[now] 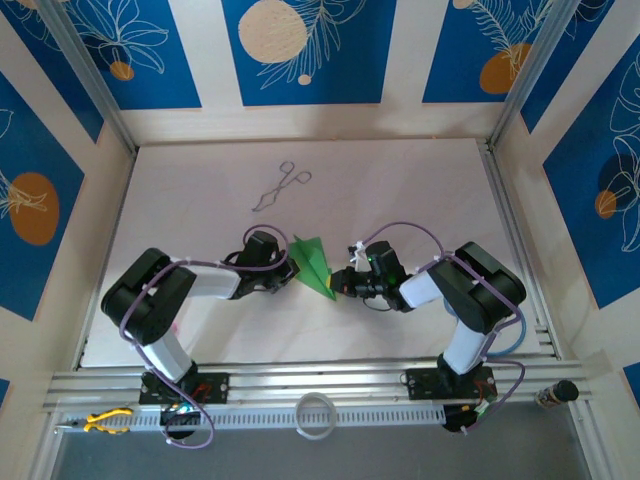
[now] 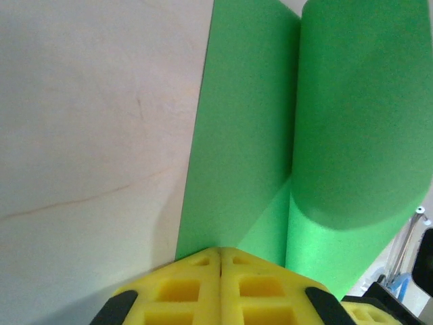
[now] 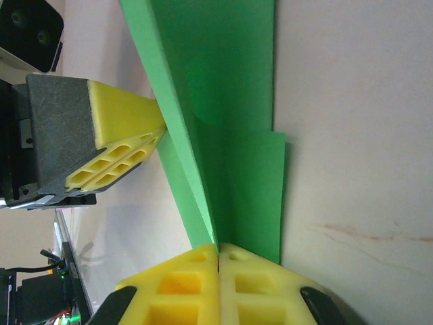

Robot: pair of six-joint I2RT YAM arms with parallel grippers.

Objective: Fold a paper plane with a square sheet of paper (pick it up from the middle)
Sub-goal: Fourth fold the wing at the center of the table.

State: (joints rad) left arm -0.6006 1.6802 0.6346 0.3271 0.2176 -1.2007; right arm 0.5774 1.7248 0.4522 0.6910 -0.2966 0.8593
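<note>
The square sheet of paper (image 1: 312, 262) is bright green and folded into a narrow pointed shape, lying mid-table between both arms. My left gripper (image 1: 288, 268) is shut, its yellow tip (image 3: 161, 125) touching the side of a raised flap. In the left wrist view the green paper (image 2: 250, 135) stretches away from the closed left gripper (image 2: 220, 252), with one flap curling up on the right. My right gripper (image 1: 343, 284) is at the paper's near right end. In its wrist view the right gripper (image 3: 218, 248) is shut, and the paper's (image 3: 230, 101) raised crease runs into the seam between its fingers.
Thin metal forceps (image 1: 280, 187) lie farther back on the pale table (image 1: 420, 190). A white ring (image 1: 317, 415) and a yellow-handled tool (image 1: 105, 421) rest on the rail in front of the arm bases. Blue patterned walls enclose the table.
</note>
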